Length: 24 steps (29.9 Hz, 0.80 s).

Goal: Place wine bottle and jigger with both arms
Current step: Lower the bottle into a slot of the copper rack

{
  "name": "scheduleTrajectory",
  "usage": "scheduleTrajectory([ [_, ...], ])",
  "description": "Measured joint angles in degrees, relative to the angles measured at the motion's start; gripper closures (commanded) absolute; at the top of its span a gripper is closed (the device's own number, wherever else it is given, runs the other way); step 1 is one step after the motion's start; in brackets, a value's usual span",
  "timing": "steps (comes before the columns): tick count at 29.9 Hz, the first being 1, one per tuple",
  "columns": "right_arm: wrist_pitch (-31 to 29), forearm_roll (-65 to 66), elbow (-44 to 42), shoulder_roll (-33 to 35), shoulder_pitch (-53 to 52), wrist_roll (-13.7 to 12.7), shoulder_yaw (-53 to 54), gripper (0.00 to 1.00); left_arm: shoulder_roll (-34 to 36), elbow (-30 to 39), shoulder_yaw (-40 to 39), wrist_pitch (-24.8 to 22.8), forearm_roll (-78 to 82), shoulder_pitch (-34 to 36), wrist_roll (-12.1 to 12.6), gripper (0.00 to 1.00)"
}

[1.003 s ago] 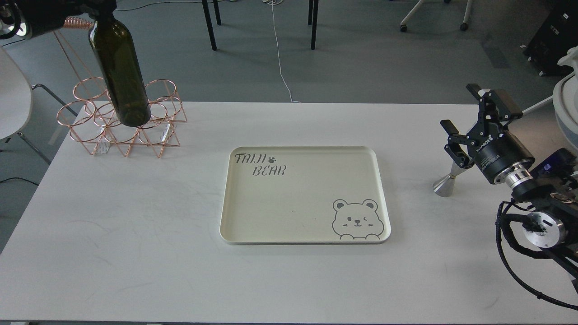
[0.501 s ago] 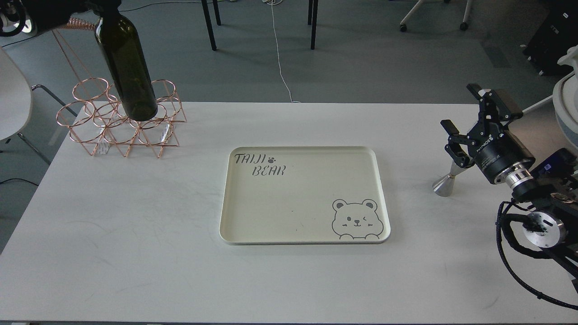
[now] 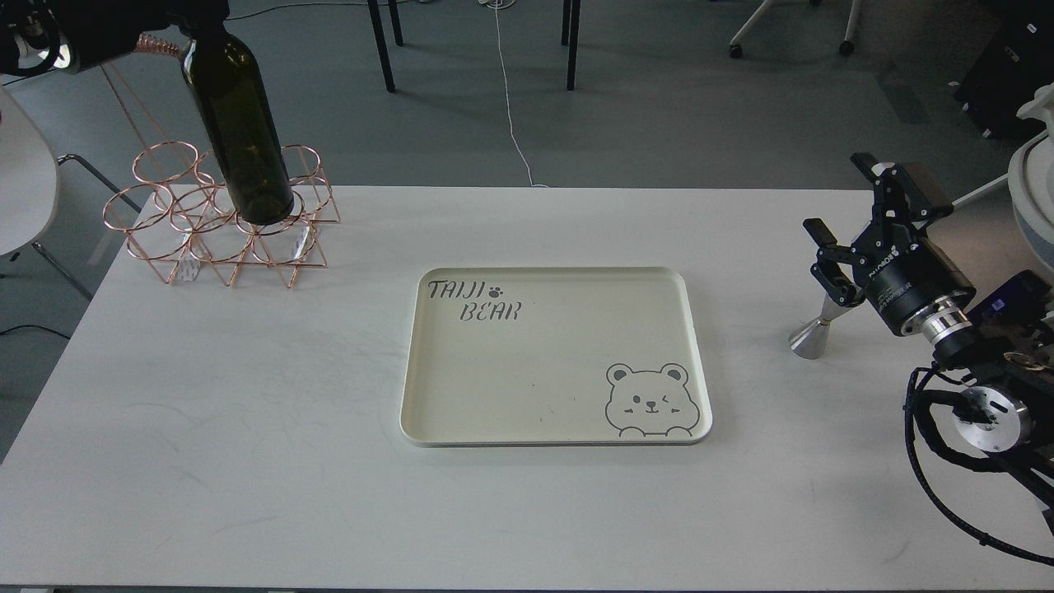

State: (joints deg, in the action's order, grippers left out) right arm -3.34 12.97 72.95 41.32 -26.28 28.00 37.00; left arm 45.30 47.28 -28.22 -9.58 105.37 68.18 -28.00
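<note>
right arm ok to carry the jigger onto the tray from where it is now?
Probably yes. The right gripper is wide open above the jigger, and bare table lies between it and the tray. The tray holds nothing. The jigger still has to be gripped first.

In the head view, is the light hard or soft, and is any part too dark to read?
Head view: soft, even light; the cream rectangular tray casts only a faint shadow on the white table. The tall dark olive-green wine bottle shows little glare; the left gripper at the top-left corner is too dark to read.
</note>
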Motion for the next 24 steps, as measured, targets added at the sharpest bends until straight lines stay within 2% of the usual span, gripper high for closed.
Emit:
scheduleTrajectory([
  [9,0.0,0.0,0.0,0.0,0.0,0.0,-0.1,0.03,0.0,0.0,0.0,0.2,-0.1,-1.9,0.0,0.88],
  [18,0.0,0.0,0.0,0.0,0.2,0.0,-0.1,0.03,0.0,-1.9,0.1,2.1,-2.3,-5.0,0.0,0.8],
  [24,0.1,0.0,0.0,0.0,0.2,0.0,-0.1,0.03,-0.9,-3.7,3.6,4.5,-4.8,-6.0,0.0,0.8],
])
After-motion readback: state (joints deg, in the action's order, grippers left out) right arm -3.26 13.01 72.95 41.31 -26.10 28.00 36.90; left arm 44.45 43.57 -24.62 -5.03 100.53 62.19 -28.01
